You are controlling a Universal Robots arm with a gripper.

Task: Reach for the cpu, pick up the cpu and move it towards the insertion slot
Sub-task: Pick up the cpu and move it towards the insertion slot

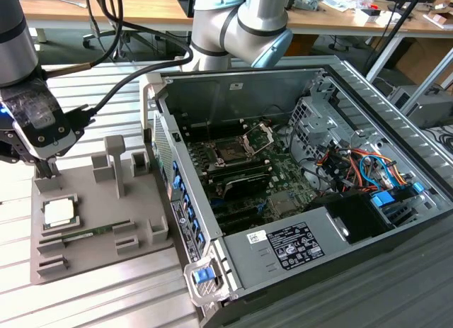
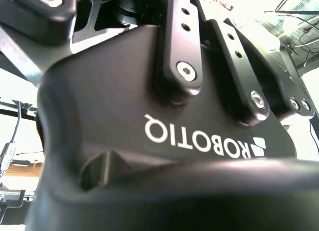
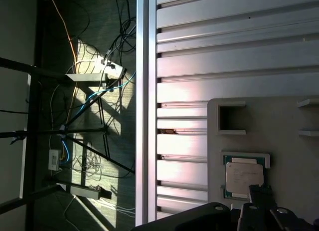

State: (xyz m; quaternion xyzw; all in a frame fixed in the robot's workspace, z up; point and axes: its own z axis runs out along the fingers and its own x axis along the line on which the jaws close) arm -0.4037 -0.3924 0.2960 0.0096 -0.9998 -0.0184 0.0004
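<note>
Cpu (image 1: 59, 212) sits in tray (image 1: 88, 195) w/ gripper (image 1: 47, 169) close by.

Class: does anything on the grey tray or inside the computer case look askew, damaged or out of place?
Nothing stands out. The cpu lies flat in its recess of the grey tray, the insertion slot has its bracket hinged open, and the gripper hangs above the tray.

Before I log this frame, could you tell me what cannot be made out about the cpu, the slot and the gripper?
Exterior view: whether the gripper touches the grey tray; too small to tell.
First wrist view: one edge of the cpu, covered by the gripper.
Exterior view: inside of the insertion slot; too small and dark.
First wrist view: part of the grey tray, cut off by the picture's edge.
</note>
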